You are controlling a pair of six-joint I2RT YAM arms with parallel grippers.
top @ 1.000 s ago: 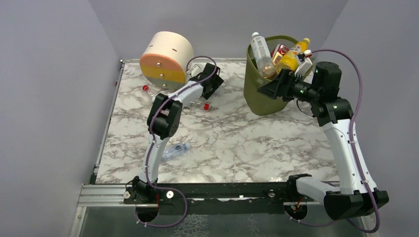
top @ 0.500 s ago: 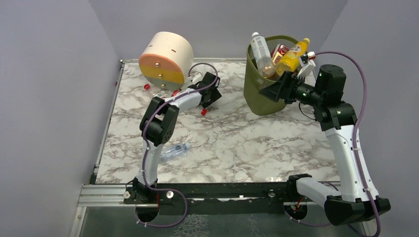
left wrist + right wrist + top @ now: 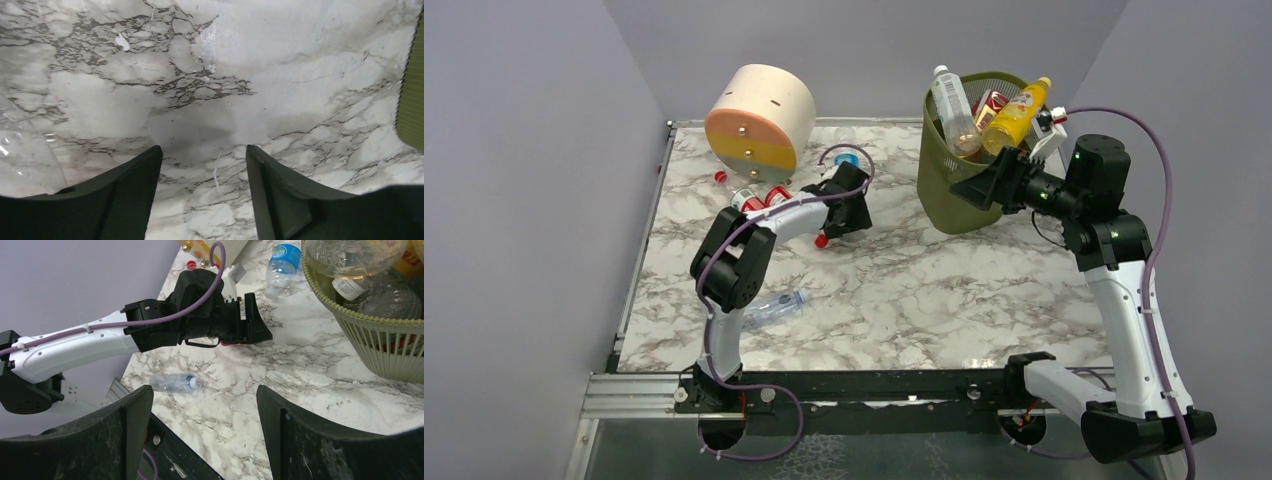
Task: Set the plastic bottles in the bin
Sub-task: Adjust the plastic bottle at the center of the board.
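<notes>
I read the left jaws as parted, only bare tabletop (image 3: 300, 65) between them, low over the marble with a red cap (image 3: 821, 241) just beside; the right jaws stand wide open and empty, raised beside the bin (image 3: 944, 195). The bin stands far right, an orange bottle (image 3: 1014, 115) and a clear bottle (image 3: 951, 100) sticking up from it. On the tabletop lie a blue-capped bottle (image 3: 776, 304) near the left arm (image 3: 724, 270) and red-capped bottles (image 3: 746, 198) by the round drawer box (image 3: 759, 118).

You can read no text: labels on the bottles (image 3: 1014, 115) in the bin (image 3: 944, 200) are too small and blurred.
</notes>
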